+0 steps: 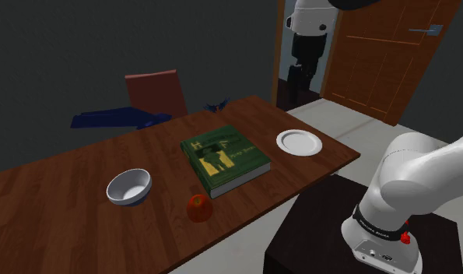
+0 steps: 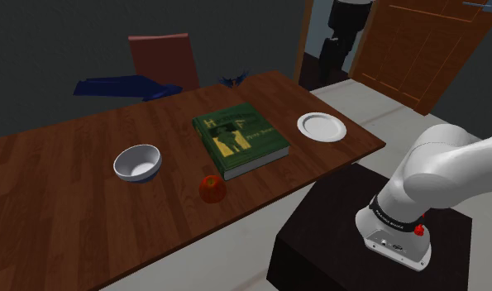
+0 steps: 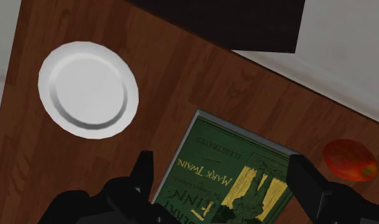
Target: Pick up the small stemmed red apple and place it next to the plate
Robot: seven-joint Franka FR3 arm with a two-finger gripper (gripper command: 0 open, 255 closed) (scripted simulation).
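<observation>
Pincer point(image 3: 224, 170) spread wide above the green book point(image 1: 224, 158), red apple point(image 1: 198, 207) on the surface point(image 1: 58, 202) just off the book's corner, white plate point(image 1: 299, 142) beyond the book's other end, wrist view catches Mark Twain on the cover, shoulder view a white bowl point(image 1: 129, 187)

Wears a smooth white shell over the Franka arm point(image 1: 428, 175), fat and rounded at the shoulder view's lower right. Narrows to a black band point(image 1: 377, 222) with tiny white lettering, too small to read, above a white base flange point(image 1: 373, 251) dotted with small dark spots. Carries a red mark point(image 1: 406, 237) beside that band. Shows white on the wrist section point(image 1: 313, 17) at top centre. Ends in an all-black gripper point(image 3: 223, 167) with two blocky, flat-faced fingers point(image 3: 143, 172).
</observation>
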